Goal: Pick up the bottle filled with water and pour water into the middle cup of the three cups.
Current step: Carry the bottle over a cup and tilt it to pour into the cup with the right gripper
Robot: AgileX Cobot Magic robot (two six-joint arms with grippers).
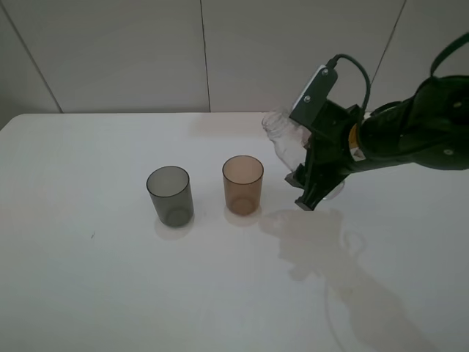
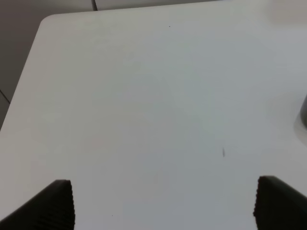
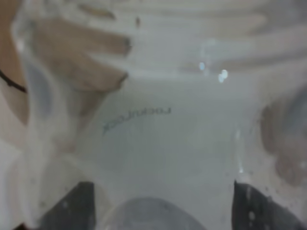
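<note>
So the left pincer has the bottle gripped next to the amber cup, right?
No, the right pincer grips the bottle next to the amber cup; the exterior high view shows it. The left pincer is open, holding nothing.

Glossy black arm with a pale camera box and a looping cable.
The right arm [image 1: 418,132] is black with an orange band [image 1: 355,144] at the wrist. At its 11 o'clock, a grey-white camera module [image 1: 314,92] trails a black cable [image 1: 357,67]. The left gripper [image 2: 163,203] has black ribbed fingers [image 2: 57,203].
</note>
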